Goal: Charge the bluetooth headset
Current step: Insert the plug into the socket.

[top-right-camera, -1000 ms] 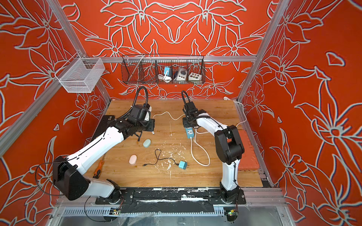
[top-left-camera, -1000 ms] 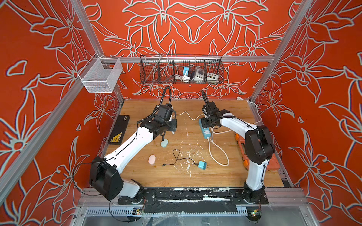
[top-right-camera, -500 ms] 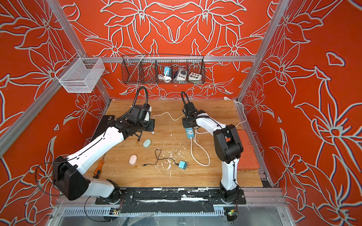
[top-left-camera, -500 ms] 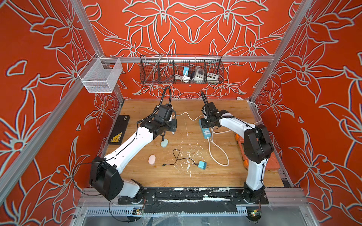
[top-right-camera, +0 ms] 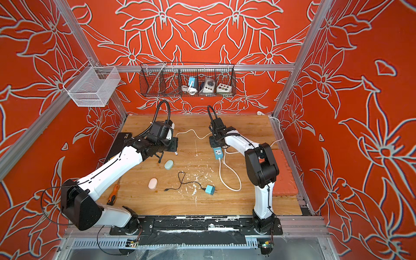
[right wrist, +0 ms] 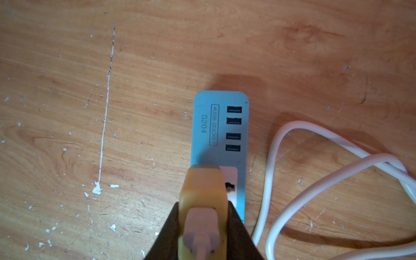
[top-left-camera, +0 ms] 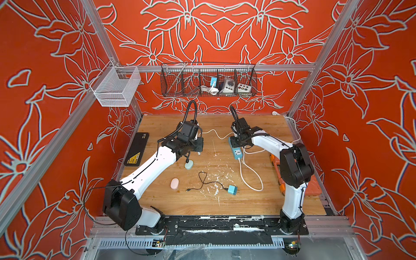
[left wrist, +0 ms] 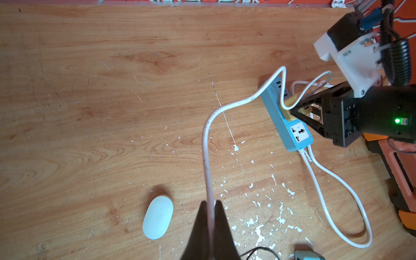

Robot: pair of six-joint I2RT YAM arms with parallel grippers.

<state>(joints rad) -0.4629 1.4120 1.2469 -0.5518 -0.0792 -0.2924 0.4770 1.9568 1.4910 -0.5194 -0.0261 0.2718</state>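
Observation:
My left gripper (left wrist: 210,206) is shut on a thin white cable (left wrist: 206,146), held above the wooden table. That cable runs to a yellow adapter (right wrist: 202,186). My right gripper (right wrist: 203,216) is shut on the adapter, right over the socket of the blue power strip (right wrist: 219,132). In both top views the strip (top-left-camera: 235,149) lies mid-table under the right gripper (top-left-camera: 236,137). A pale green oval headset case (top-left-camera: 188,166) lies on the table just below the left gripper (top-left-camera: 199,151). It shows as a pale oval (left wrist: 158,216) in the left wrist view. A pink case (top-left-camera: 174,183) lies nearer the front.
A black cable with a teal plug (top-left-camera: 233,189) lies front of centre. The strip's white cord (top-left-camera: 249,177) loops to the right. A black pad (top-left-camera: 137,148) lies at the left, an orange case (top-left-camera: 313,189) at the right, a screwdriver (top-right-camera: 111,195) near the left arm. Wire baskets (top-left-camera: 208,83) hang behind.

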